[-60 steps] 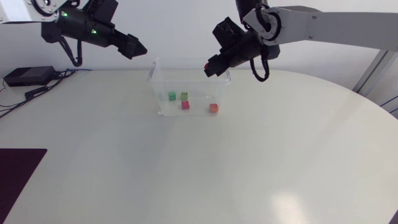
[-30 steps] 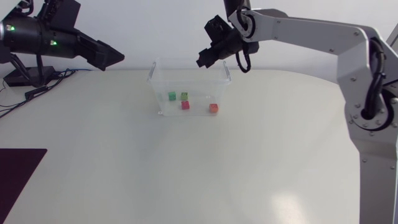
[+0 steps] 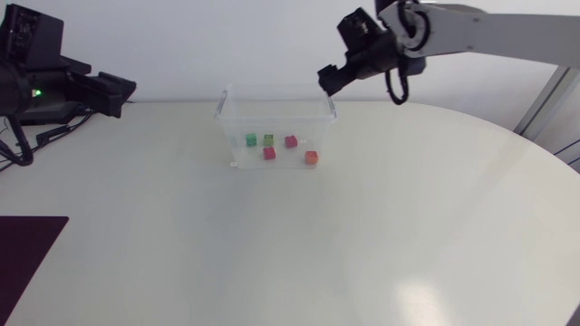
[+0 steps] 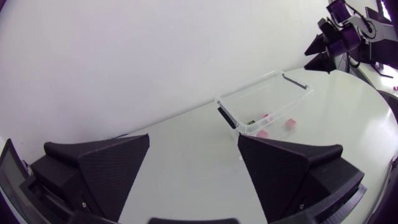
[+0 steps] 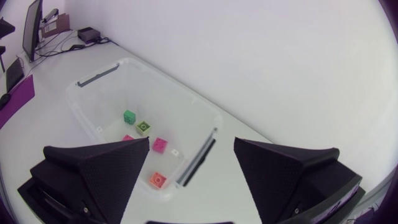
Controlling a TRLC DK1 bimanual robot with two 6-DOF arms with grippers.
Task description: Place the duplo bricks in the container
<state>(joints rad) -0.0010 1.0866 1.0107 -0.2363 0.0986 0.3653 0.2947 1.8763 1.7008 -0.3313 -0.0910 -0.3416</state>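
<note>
Inside the clear container (image 3: 223,107) lie five duplo pieces: the green brick (image 3: 251,139), olive brick (image 3: 268,139) and magenta brick (image 3: 291,141) in a row toward its far wall, the pink brick (image 3: 269,154) and orange brick (image 3: 311,158) nearer its front. Our right gripper (image 3: 324,76) hangs over the container's far right corner, fingers spread wide, holding nothing. Our left gripper (image 3: 125,89), well left of the container, gapes equally wide and empty.
</note>
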